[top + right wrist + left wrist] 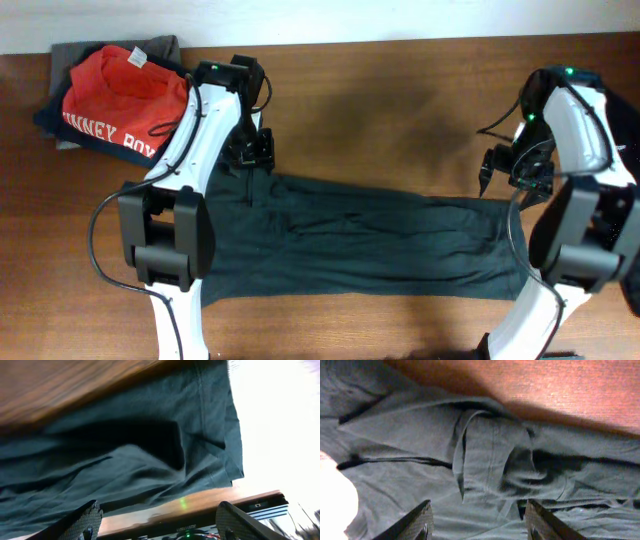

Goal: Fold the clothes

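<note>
Clothes (360, 235): dark garment lying flat across frame centre on worktop (380, 90).
Left hand (250, 150): fingers apart, angled down over garment's upper-left edge.
Right hand (505, 170): fingers apart, above right end.

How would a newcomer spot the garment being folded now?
Start at the wooden table and look across its middle. The dark grey garment lies there spread in a long band. Unlike the red shirt on the corner pile, it is plain, with no lettering showing.

Matt charcoal cloth garment (370, 240), smooth brown wood table (400, 105), red cloth top (125, 95)
</note>
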Controlling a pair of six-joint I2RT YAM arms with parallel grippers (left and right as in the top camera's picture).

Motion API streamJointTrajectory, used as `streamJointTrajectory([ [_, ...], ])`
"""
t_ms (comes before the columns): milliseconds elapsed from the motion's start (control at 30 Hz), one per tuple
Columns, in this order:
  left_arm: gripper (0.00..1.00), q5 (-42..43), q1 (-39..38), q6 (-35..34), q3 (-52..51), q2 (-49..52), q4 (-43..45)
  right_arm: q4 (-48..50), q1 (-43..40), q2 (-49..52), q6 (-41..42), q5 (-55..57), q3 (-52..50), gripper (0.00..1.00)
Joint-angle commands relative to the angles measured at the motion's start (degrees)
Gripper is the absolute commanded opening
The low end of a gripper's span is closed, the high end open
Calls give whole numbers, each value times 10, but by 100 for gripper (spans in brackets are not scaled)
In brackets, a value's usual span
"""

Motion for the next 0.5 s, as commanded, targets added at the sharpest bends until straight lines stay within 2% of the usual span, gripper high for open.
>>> streamJointTrajectory([
  [0, 59, 10, 2, -13, -20, 0, 16, -4, 0, -77, 7, -12, 0, 78],
  [233, 59, 9, 7, -12, -73, 3, 74, -25, 0, -183, 4, -12, 0, 78],
  [467, 59, 5, 9, -12, -82, 4, 98, -41, 0, -292, 4, -12, 0, 80],
])
